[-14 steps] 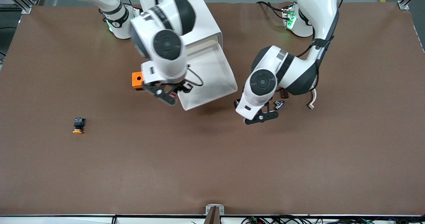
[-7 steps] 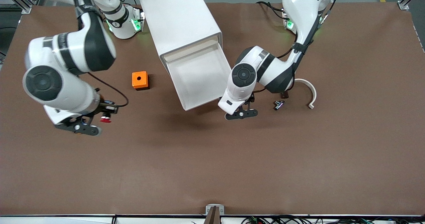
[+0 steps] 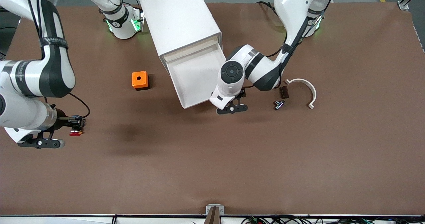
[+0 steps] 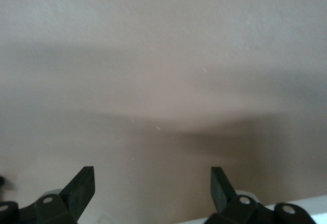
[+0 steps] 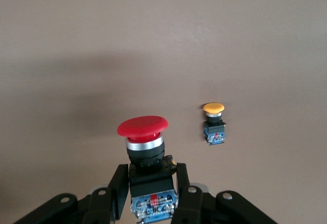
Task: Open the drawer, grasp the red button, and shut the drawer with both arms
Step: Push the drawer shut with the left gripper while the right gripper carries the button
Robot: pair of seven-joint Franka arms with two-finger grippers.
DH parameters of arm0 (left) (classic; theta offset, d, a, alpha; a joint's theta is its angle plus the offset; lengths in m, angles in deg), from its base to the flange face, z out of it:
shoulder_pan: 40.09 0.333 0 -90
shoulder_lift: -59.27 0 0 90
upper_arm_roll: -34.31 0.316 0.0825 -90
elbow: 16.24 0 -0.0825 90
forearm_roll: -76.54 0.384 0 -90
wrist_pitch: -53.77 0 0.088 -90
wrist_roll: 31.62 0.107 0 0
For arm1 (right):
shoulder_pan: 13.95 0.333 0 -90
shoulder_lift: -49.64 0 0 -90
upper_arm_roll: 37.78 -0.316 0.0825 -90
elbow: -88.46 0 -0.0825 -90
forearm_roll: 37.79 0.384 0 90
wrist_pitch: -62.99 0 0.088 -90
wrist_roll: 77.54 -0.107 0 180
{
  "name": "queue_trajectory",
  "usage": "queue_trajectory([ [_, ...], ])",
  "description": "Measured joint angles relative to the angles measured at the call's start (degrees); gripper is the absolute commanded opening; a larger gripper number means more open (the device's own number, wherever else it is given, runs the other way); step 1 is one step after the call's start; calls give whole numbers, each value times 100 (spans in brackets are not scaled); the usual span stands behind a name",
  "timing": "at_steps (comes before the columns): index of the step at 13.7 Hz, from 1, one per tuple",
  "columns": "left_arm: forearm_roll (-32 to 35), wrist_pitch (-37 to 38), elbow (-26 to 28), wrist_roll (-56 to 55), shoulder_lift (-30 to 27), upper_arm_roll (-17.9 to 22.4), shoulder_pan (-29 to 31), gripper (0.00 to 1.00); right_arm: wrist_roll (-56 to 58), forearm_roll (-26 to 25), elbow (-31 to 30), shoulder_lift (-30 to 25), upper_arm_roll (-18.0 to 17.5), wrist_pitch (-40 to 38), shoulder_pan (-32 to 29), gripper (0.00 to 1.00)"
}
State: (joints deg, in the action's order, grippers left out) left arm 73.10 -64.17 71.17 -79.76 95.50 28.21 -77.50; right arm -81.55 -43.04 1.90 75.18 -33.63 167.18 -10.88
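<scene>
The drawer (image 3: 196, 76) stands pulled out of the white cabinet (image 3: 179, 21), its tray bare. My right gripper (image 3: 73, 127) hangs over the table toward the right arm's end, shut on the black body of the red-capped button (image 3: 75, 133). In the right wrist view the button (image 5: 143, 132) stands upright between the fingers (image 5: 118, 183) of that right gripper (image 5: 151, 178). My left gripper (image 3: 232, 106) is open, low by the drawer's front corner. In the left wrist view this left gripper (image 4: 152, 177) holds nothing, and a pale surface fills the picture.
A yellow-orange capped button (image 5: 214, 124) lies on the table under the right gripper. An orange box (image 3: 139, 80) sits beside the cabinet. A white curved piece (image 3: 303, 84), a small brown block (image 3: 284, 91) and a small metal part (image 3: 278, 104) lie toward the left arm's end.
The right arm has swung from the drawer out toward its own end of the table, carrying the red button. The left gripper has moved in to the drawer's front corner.
</scene>
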Motion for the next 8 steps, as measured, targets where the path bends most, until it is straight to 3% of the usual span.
queue_trajectory([
  [3,-76,4,76,-227,-1,-126,-131,100,9,-304,-372,19,-34,212,-31,20],
  [8,-81,241,77,-698,-23,-141,-603,100,9,-347,-1146,23,-65,1153,-33,20],
])
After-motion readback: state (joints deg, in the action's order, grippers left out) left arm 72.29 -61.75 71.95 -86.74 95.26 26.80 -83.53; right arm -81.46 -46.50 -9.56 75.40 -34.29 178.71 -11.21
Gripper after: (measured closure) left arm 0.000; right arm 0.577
